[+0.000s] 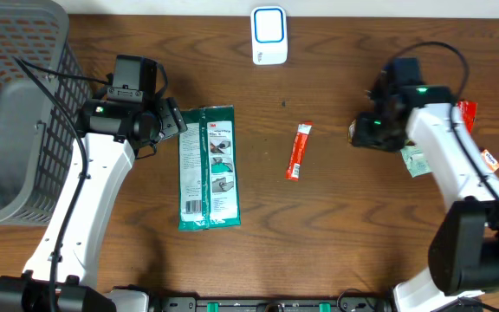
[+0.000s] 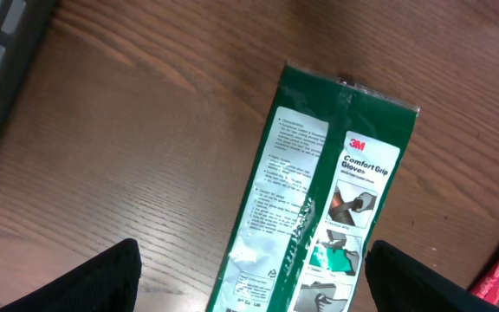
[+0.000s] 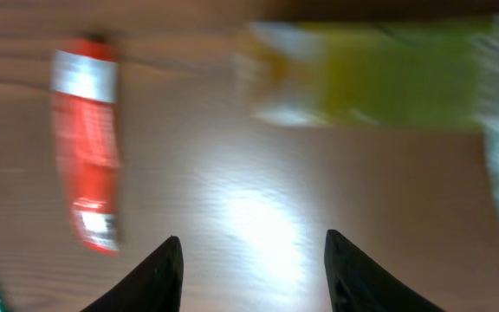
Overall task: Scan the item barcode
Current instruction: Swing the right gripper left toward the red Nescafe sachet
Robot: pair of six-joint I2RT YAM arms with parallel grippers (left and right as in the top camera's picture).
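A green glove package [image 1: 209, 167] lies flat on the wooden table, its barcode at the near end. My left gripper [image 1: 170, 121] hovers at the package's upper left corner. In the left wrist view its dark fingers [image 2: 85, 282] stand wide apart with the package [image 2: 319, 199] lying below and between them, so it is open and holds nothing. A small red packet [image 1: 298, 152] lies mid-table. My right gripper [image 1: 358, 132] is to its right. In the blurred right wrist view my right gripper [image 3: 254, 277] is open over bare wood, the red packet [image 3: 89, 143] off to its left. A white scanner [image 1: 268, 35] stands at the back edge.
A grey mesh basket [image 1: 7, 104] fills the far left. Small packets lie by the right arm: a red one [image 1: 466, 113], a pale green one [image 1: 417, 160] and an orange one [image 1: 489, 160]. A blurred yellow-green packet [image 3: 388, 74] shows in the right wrist view.
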